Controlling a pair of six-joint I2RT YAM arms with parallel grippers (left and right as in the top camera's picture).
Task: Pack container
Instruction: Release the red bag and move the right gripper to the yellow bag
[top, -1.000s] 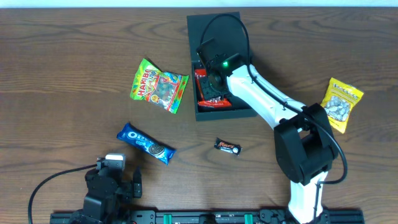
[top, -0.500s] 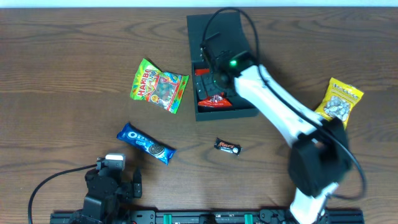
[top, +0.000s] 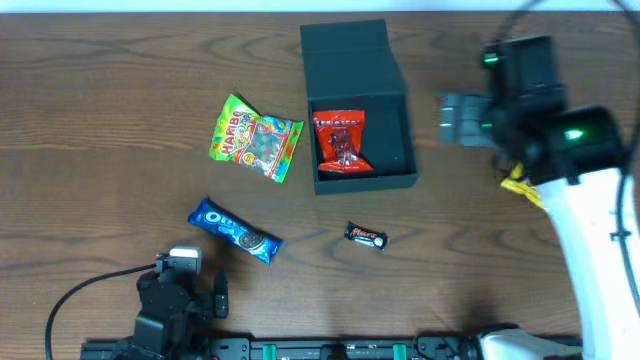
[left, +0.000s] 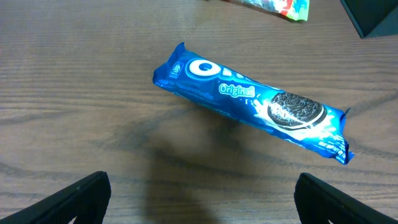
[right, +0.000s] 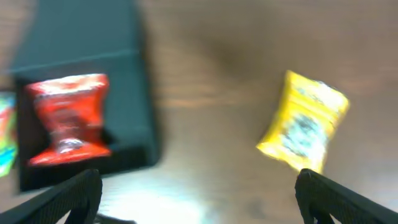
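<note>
Packing partly done: open container (top: 392, 140) sat far-centre on tabletop (top: 120, 90), red packet (top: 340, 142) inside. Haribo bag (top: 254, 138), Oreo pack (top: 235, 230), Mars bar (top: 366, 236), yellow packet (right: 305, 127) lay outside. Right hand (top: 450, 118) hung open, empty, beside container; left hand (left: 199, 196) open near Oreo pack.

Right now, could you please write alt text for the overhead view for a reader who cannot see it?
An open dark green box on a wooden table holds one red snack packet. A Haribo bag, an Oreo pack and a small Mars bar lie loose on the table, while the right arm's open tool hovers right of the box.
</note>
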